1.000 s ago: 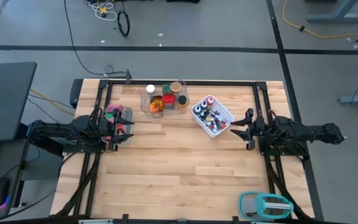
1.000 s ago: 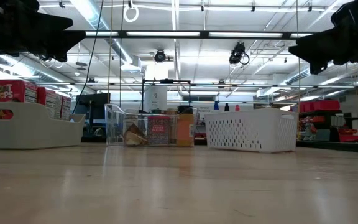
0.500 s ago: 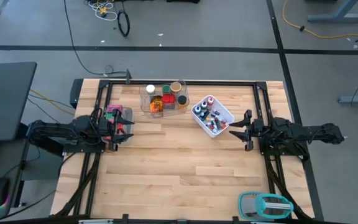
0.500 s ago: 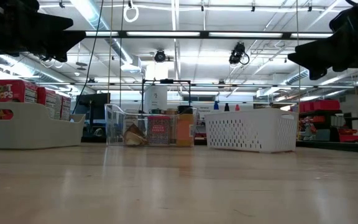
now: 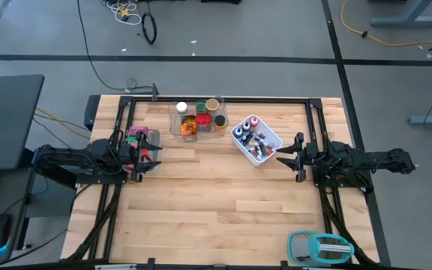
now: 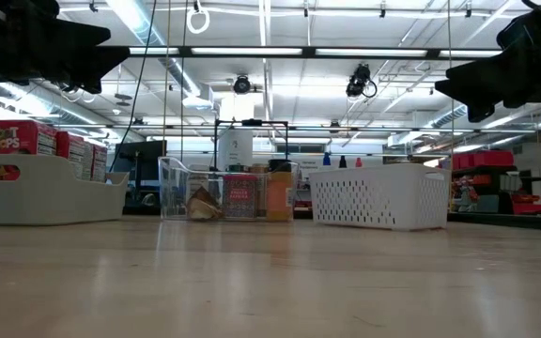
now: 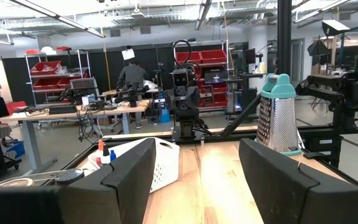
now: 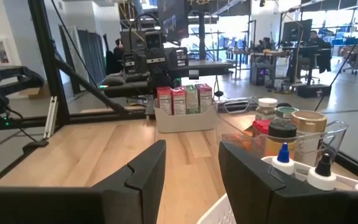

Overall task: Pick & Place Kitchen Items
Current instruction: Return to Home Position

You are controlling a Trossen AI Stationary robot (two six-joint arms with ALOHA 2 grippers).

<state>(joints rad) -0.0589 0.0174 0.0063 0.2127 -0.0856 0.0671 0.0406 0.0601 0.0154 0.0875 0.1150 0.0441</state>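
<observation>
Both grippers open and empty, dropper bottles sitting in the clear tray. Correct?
No. The high view shows the dropper bottles in the white mesh basket, not the clear tray. The left gripper and right gripper are open and empty.

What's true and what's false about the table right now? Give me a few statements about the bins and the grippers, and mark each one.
1. The basket holds small bottles. True.
2. The right gripper holds a bottle. False: it is open and empty, beside the basket.
3. The tray holds jars. True.
4. The grater sits in the tray. False: it sits at the table edge near the right arm's base, far from the tray.
5. The left gripper is shut on a box. False: it is open and empty.
</observation>
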